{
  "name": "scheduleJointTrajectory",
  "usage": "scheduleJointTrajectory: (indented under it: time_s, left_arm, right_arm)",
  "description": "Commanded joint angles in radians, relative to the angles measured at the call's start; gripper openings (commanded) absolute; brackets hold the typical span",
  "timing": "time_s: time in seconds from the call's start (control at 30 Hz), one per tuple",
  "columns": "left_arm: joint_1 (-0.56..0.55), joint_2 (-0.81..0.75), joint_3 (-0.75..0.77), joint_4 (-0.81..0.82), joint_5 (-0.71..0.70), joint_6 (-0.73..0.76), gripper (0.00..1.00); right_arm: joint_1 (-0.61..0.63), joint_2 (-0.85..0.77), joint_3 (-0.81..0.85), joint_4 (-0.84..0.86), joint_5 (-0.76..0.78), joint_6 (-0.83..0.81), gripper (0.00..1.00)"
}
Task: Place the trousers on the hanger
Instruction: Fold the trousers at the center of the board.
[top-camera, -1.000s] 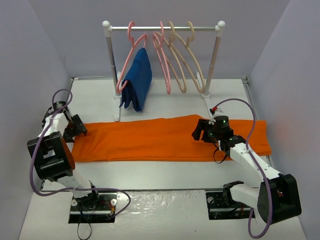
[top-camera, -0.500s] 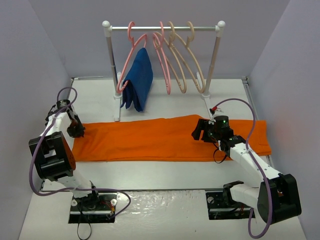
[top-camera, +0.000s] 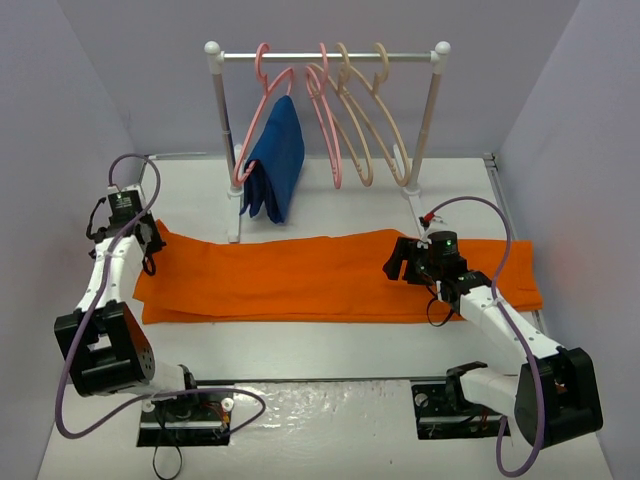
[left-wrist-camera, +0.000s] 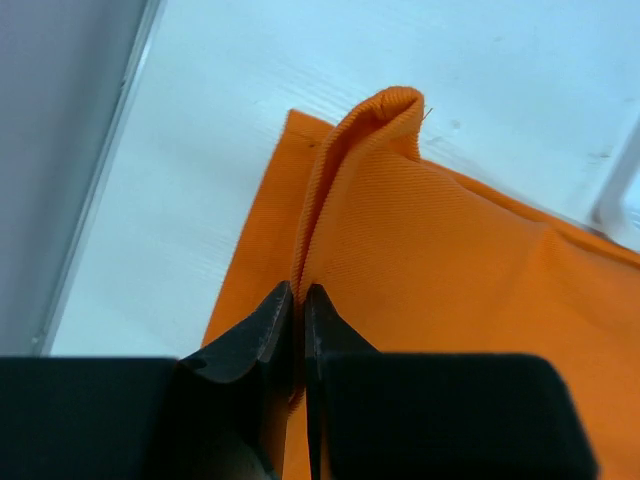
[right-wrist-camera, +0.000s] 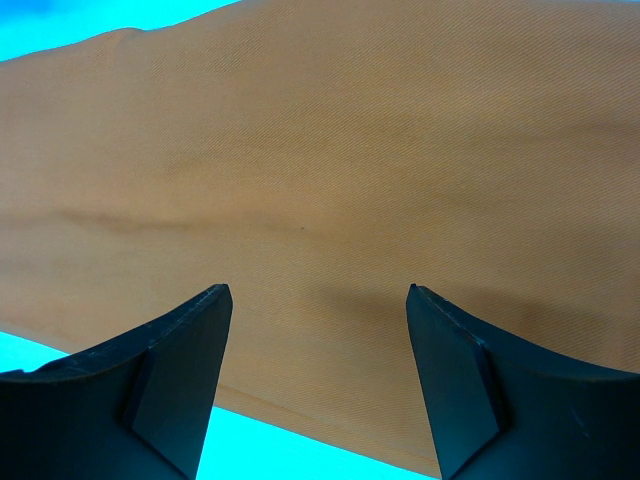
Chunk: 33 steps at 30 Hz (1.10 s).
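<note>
The step in hand is the first grasp, with the trousers not yet on a hanger; they lie flat in a long band across the middle of the table (top-camera: 330, 345), one end near the left edge and the other reaching close to the right edge. The left gripper (left-wrist-camera: 297, 300) is pressed together on the left end of the cloth, pinching a raised fold that stands up from the table in a narrow ridge; the rest of that end lies flat beside it. The right gripper (right-wrist-camera: 315, 300) hangs over the right half of the trousers with its fingers spread and nothing between them; whether the tips touch the cloth I cannot tell.

The hanger (top-camera: 358, 140), cream-coloured, hangs on the rail (top-camera: 330, 57) at the back edge of the table beside a second like it, well apart from the trousers; a blue garment (top-camera: 278, 160) hangs on a pink hanger further left.

The next move, as I judge it, calls for the left fingers to open and let the cloth down, with the trousers still to be draped over the hanger's lower bar; a one-sided lift would likely drag the band askew.
</note>
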Motion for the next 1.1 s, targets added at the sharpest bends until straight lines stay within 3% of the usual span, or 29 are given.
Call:
scheduleJointTrajectory:
  time_s: [0.0, 0.27, 0.43, 0.5, 0.53, 0.67, 0.9, 1.07]
  left_arm:
    - [0.018, 0.083, 0.027, 0.006, -0.159, 0.001, 0.08]
    - [0.021, 0.234, 0.13, -0.15, -0.313, -0.075, 0.16]
    - [0.025, 0.271, 0.193, -0.212, -0.42, -0.121, 0.32]
    - [0.025, 0.249, 0.198, -0.219, -0.437, -0.141, 0.46]
    - [0.025, 0.247, 0.199, -0.215, -0.437, -0.142, 0.47]
    - [0.014, 0.121, 0.144, -0.173, -0.36, -0.178, 0.7]
    - [-0.136, -0.111, -0.047, -0.081, -0.122, -0.272, 0.74]
    - [-0.121, -0.053, -0.054, 0.078, -0.053, -0.215, 0.73]
  right_arm:
    - [0.007, -0.008, 0.002, 0.053, -0.002, -0.003, 0.68]
    - [0.007, -0.009, 0.002, 0.048, 0.019, -0.004, 0.68]
    - [0.007, -0.007, 0.003, 0.044, 0.025, -0.005, 0.68]
    - [0.007, -0.009, 0.004, 0.037, 0.037, -0.008, 0.68]
    - [0.007, -0.009, 0.004, 0.037, 0.037, -0.008, 0.68]
    - [0.007, -0.012, 0.008, 0.027, 0.055, -0.011, 0.68]
    - [0.01, 0.004, 0.019, 0.019, 0.071, -0.011, 0.68]
    - [0.009, -0.007, 0.016, 0.018, 0.052, -0.008, 0.68]
